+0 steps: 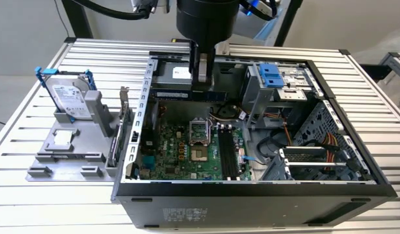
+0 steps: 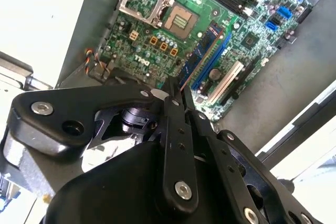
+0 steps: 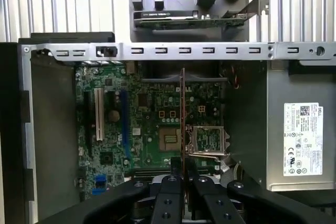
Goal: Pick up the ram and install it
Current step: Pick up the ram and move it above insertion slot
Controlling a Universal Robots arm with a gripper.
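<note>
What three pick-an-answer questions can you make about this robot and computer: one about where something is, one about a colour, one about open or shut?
1. Where is the ram?
A) on the grey stand
B) over the open computer case
C) on the floor

2. What colour is the hard drive bracket?
A) blue
B) red
C) yellow

3. How is the gripper?
A) wide open
B) shut on nothing
C) shut on the ram

Answers: 1 B, the stick hangs above the motherboard. 2 A, blue bars frame the drive. 3 C, it pinches the stick from both sides.
</note>
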